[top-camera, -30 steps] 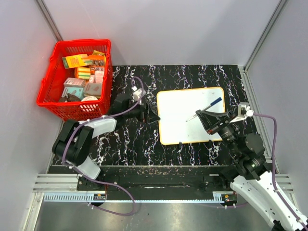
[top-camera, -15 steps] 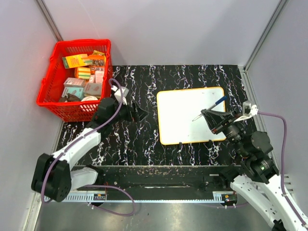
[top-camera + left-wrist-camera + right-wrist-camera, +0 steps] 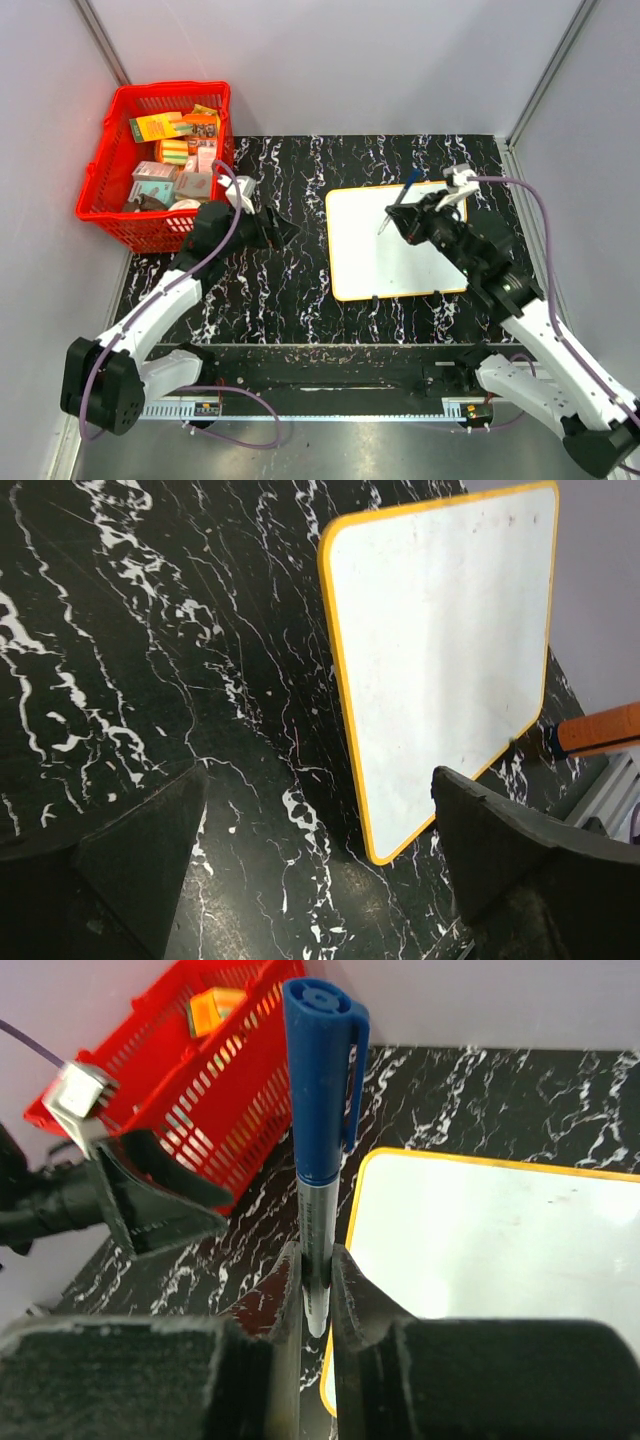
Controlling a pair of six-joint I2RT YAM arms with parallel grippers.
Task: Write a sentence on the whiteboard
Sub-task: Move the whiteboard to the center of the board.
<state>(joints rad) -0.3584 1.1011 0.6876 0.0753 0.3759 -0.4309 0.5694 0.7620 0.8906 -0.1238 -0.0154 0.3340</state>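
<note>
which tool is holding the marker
The right tool, over the whiteboard: its jaws are shut on the blue marker. The left tool stands wide open and empty near the red basket.

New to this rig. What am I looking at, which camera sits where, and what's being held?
Two robot arms are bolted side by side at the near edge of a black marbled table. The overhead picture comes from a fixed camera above and behind them. The other two come from a camera on each wrist, so that arm's own fingers show at the bottom.

On the table lies a whiteboard with an orange rim; no writing shows on it. At the far left stands a red basket of small boxes.

The left hand is open and empty, between basket and board. The right hand is shut on a blue marker above the board; whether the tip touches, I cannot tell.
</note>
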